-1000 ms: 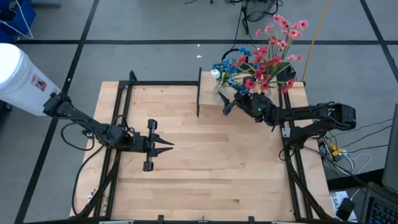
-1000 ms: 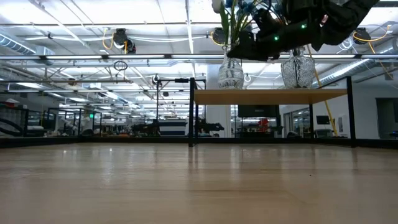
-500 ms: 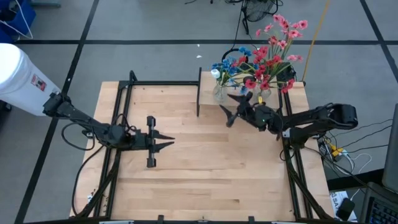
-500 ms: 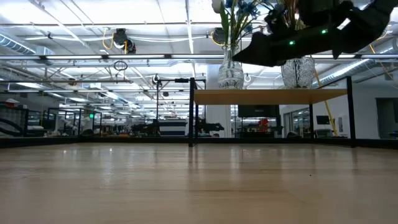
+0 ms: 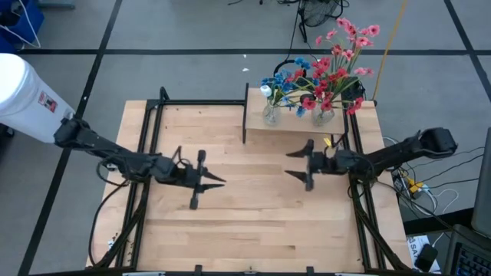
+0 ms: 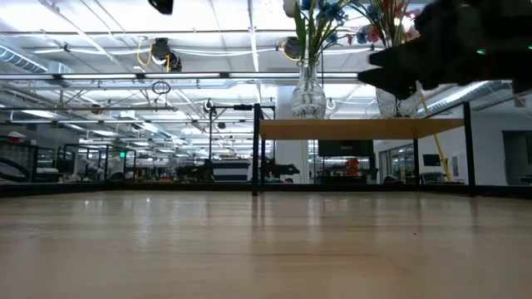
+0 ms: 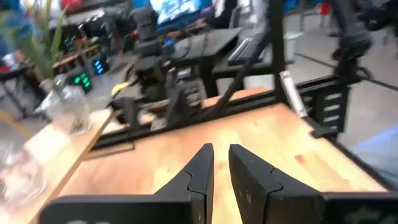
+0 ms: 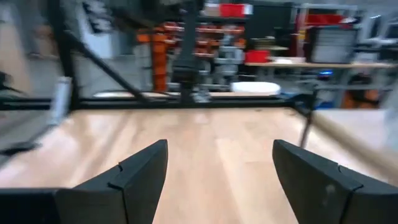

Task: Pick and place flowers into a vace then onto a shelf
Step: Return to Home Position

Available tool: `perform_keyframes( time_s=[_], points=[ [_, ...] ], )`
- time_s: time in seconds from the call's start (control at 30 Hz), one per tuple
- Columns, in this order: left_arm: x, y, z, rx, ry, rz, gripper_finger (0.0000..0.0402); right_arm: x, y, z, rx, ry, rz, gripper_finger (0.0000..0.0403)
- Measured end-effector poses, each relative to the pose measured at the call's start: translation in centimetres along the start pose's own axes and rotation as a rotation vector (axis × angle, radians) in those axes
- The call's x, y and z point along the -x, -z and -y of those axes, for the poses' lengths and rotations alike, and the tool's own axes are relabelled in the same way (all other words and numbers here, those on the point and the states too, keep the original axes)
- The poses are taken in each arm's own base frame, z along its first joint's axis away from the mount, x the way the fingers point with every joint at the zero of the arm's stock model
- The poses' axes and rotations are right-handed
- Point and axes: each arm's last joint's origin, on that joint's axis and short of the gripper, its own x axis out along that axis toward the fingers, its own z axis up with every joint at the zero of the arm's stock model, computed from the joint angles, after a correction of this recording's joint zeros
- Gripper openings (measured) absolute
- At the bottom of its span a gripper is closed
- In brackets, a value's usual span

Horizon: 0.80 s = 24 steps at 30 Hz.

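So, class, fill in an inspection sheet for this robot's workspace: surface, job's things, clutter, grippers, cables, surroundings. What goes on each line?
Surface: wooden tabletop, bare between the arms.
Job's things: first vase holding blue flowers and second vase holding red-pink flowers, both upright on the shelf.
Clutter: nothing seen.
Grippers: left gripper over the table's left half, fingers close together, holding nothing. Right gripper over the table near the shelf, open, holding nothing.
Cables: loose bundle beside the right arm's base, off the table.
Surroundings: grey floor; white cylinder at far left.
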Motion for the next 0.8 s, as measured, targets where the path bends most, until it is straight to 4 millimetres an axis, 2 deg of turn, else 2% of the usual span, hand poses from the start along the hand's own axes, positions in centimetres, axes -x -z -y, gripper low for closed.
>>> perform_keyframes(
  time_s=[0.17,0.3,0.53,0.63,0.8],
  points=[
    [-2.0,1.7,-0.7,0.048,-0.047,-0.051,0.0058,2.7,1.2,-0.4,-0.112,-0.061,0.049,0.0279],
    [-4.1,3.3,-0.8,0.056,-0.077,-0.039,0.0058,3.5,0.0,-1.0,-0.120,-0.119,0.165,0.0279],
    [-7.4,7.2,-1.6,0.109,-0.121,-0.054,0.0058,4.0,-0.1,-1.5,-0.094,-0.179,0.159,0.0279],
    [-8.0,8.4,-2.3,0.153,-0.131,-0.080,0.0058,3.9,0.2,-1.6,-0.079,-0.183,0.124,0.0279],
    [-7.8,8.7,-3.0,0.161,-0.090,-0.035,0.0058,3.9,0.6,-1.6,-0.069,-0.182,0.088,0.0279]
  ],
)
